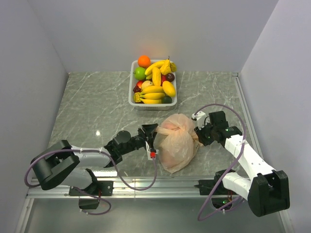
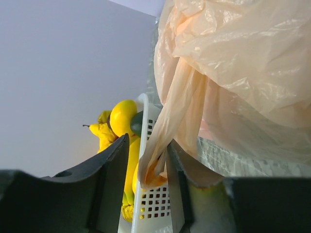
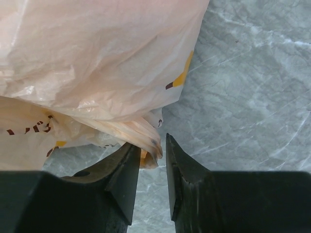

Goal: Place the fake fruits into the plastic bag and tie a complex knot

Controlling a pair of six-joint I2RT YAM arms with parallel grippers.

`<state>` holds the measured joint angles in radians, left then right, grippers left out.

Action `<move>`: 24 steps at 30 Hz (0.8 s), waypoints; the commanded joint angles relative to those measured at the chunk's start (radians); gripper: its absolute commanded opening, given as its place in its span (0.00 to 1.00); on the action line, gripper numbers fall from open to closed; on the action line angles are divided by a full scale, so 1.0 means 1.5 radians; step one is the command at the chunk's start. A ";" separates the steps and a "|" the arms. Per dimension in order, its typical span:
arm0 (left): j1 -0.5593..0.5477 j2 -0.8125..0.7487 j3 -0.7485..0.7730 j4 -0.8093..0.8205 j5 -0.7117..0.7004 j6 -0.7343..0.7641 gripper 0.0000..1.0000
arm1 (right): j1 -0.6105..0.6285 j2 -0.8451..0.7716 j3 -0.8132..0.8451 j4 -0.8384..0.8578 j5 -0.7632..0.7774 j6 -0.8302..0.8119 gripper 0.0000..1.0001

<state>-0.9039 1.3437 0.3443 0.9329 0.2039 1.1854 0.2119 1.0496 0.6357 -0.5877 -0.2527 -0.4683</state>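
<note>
- Bag of crinkly translucent peach plastic (image 1: pixel 177 141) bulges.
- Jaws of my left gripper (image 2: pixel 148 145) stand slightly apart around its twisted handle (image 2: pixel 175 107).
- Jaws of my right gripper (image 3: pixel 152 143) likewise, around a crumpled end (image 3: pixel 138 130).

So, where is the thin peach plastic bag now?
Top view: the thin peach plastic bag lies between the left gripper and right gripper, nearer than the white tray.

A robot lab cell: blank grey walls (image 1: pixel 146 29) enclose a marble-patterned table (image 1: pixel 97 102)
</note>
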 commanded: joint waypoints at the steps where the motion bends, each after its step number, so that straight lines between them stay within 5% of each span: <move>1: -0.004 0.021 0.014 0.070 0.002 0.013 0.42 | 0.005 -0.004 0.016 0.037 -0.008 0.017 0.34; 8: -0.011 0.094 0.050 0.089 -0.035 0.019 0.39 | 0.005 -0.002 0.015 0.046 -0.027 0.019 0.29; 10: -0.011 0.110 0.058 0.094 -0.051 0.014 0.38 | 0.005 0.002 0.012 0.053 -0.008 0.018 0.20; 14: -0.011 0.103 0.074 0.039 -0.093 -0.012 0.00 | 0.005 0.001 0.011 0.071 0.050 0.022 0.00; 24: 0.026 -0.064 0.050 -0.235 -0.182 -0.081 0.00 | -0.005 -0.066 0.003 0.043 0.167 -0.019 0.00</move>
<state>-0.9085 1.3514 0.4377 0.7330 0.0395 1.1080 0.2260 1.0019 0.6357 -0.4965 -0.1654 -0.4435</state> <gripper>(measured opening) 0.013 0.009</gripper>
